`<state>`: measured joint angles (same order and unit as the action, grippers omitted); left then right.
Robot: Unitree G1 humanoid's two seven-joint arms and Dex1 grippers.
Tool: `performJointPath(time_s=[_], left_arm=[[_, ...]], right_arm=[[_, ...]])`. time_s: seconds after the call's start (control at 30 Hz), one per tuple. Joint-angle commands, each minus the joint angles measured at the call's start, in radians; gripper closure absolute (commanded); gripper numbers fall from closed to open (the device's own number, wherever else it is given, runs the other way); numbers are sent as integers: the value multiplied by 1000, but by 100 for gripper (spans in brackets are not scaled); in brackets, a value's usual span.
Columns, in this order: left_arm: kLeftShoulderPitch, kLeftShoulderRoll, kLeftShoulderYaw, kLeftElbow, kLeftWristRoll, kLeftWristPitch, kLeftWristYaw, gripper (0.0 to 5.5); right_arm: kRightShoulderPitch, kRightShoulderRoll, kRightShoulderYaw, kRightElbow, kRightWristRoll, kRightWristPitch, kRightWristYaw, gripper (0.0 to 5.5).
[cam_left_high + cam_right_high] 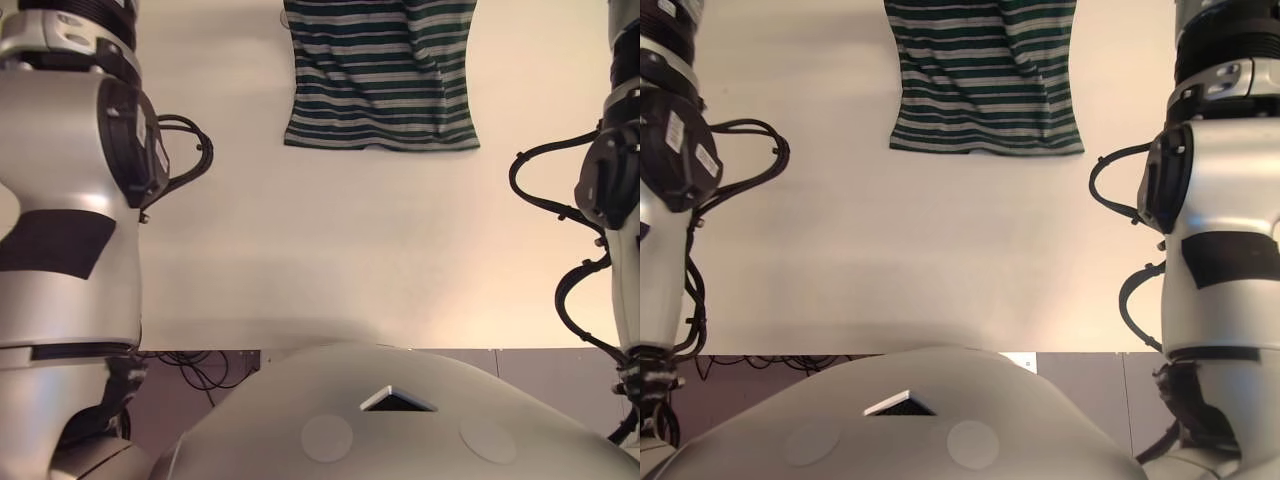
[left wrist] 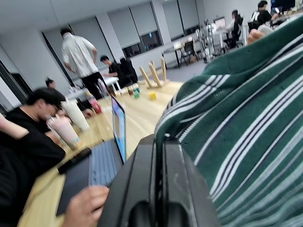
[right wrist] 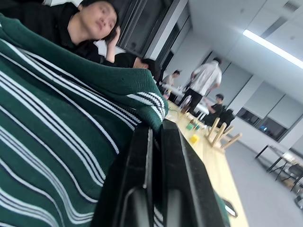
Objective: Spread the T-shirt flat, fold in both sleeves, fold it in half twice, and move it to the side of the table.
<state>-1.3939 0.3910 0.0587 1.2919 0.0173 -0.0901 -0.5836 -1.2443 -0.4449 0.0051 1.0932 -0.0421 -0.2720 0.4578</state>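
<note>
Striped T-shirt (image 1: 380,75) in both end effectors (image 2: 158,141) (image 3: 154,125)

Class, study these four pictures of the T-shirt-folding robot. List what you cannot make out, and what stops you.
1. T-shirt: sleeves and collar cut off by the top edge, head views.
2. Left gripper: fingertips covered by striped cloth, left wrist view.
3. Right gripper: fingertips covered by cloth, right wrist view.
4. Which part of the shirt each grips: cloth too close to the wrist cameras.
</note>
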Motion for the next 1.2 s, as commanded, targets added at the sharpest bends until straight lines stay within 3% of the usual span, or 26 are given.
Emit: performJointPath(time_s=[0.03,0.17,0.27,0.43,0.7,0.9,1.03,1.2], left_arm=[[-60,48,20,-6,-3,-18,-42,548],[-46,79,4,-35,9,-47,-154,548],[29,135,-19,-120,0,-67,-336,548],[281,247,-11,-531,-117,48,-616,548],[645,395,38,-1187,-329,285,-755,548],[1211,515,214,-1659,-474,264,-876,548],[1409,526,249,-1787,-474,240,-867,548],[1503,529,218,-1812,-493,226,-859,548]], right_arm=[[-41,-49,-28,-5,-10,-66,-49,550],[10,-85,-8,-76,-34,-113,-7,550],[152,-141,0,-274,-18,-97,100,550],[471,-260,-48,-756,55,79,248,550],[785,-394,-111,-1265,214,319,425,550],[1183,-551,-220,-1585,306,385,632,550],[1365,-602,-230,-1639,281,345,722,550],[1467,-636,-197,-1636,280,310,799,550]])
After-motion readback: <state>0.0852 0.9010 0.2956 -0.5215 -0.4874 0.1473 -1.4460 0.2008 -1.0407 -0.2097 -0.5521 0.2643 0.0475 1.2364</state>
